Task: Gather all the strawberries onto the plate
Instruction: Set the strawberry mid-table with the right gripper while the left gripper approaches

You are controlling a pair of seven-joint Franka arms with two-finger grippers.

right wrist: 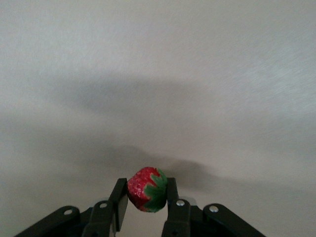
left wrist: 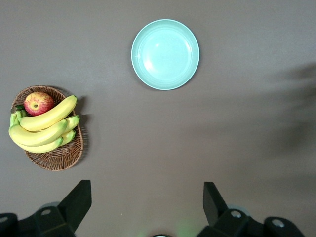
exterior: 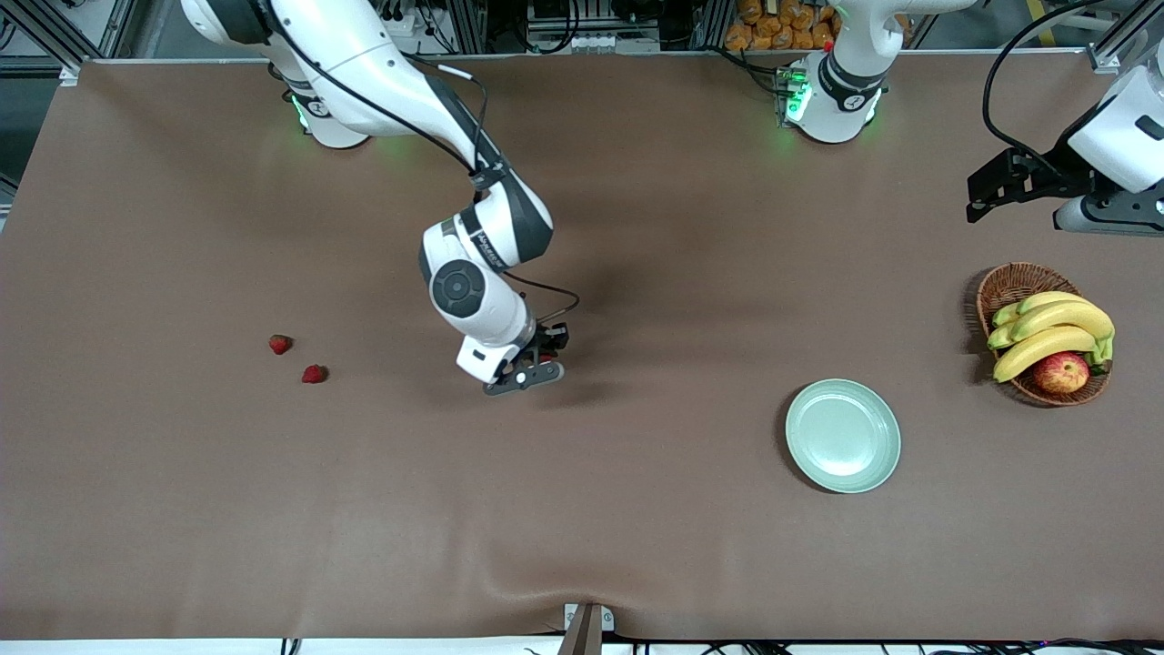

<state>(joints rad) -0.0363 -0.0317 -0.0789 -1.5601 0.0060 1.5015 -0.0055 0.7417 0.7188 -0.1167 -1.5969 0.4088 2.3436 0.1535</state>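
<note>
Centre of the front view: right gripper (exterior: 543, 359) hangs low over bare table, jaws pinching one strawberry (right wrist: 146, 189), fingers (right wrist: 119, 205) pressed on both its sides. Looks like the carry step for berry one. Next move, as I read it: let go right here, away from the plate (exterior: 843, 436), which holds nothing yet.

Two more strawberries (exterior: 281, 344) (exterior: 314, 374) sit at mid-left, close together, well apart from the plate.

Left gripper (exterior: 987, 196) waits at upper right, jaws spread wide, over the table near the wicker basket (exterior: 1011, 284) with bananas (exterior: 1053, 332) and an apple (exterior: 1060, 372).

Path to the plate looks open; basket is beside it, not between.
</note>
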